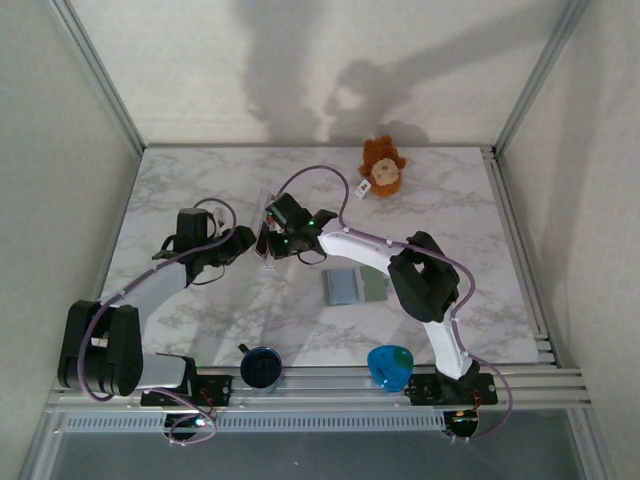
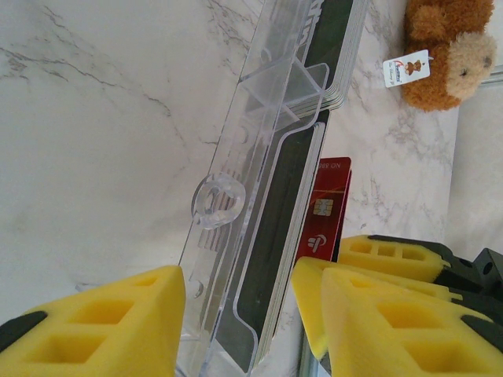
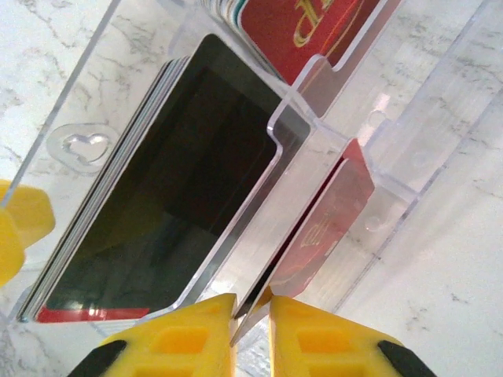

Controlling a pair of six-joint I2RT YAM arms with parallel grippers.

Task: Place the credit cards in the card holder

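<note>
Card (image 3: pixel 326 228) pinched in right tool (image 3: pixel 251 322) — left tool (image 2: pixel 244 330) wide, straddling clear stand (image 2: pixel 228 188).

We see the right gripper (image 3: pixel 251 334) at the bottom edge, its two yellow foam fingertips (image 3: pixel 181 342) drawn close, with the near edge of a red credit card (image 3: pixel 330 224) pinched in the thin slit between them. The card stands edge-on and runs up to the right into a clear plastic stand (image 3: pixel 330 110). Left of it, a wider compartment holds a stack of dark-faced cards (image 3: pixel 181 188). A red card with gold lettering (image 3: pixel 302 27) sits higher up. A heart-shaped cutout (image 3: pixel 78 147) marks the stand's left wall, and the white marble table (image 3: pixel 460 290) lies beneath.
</note>
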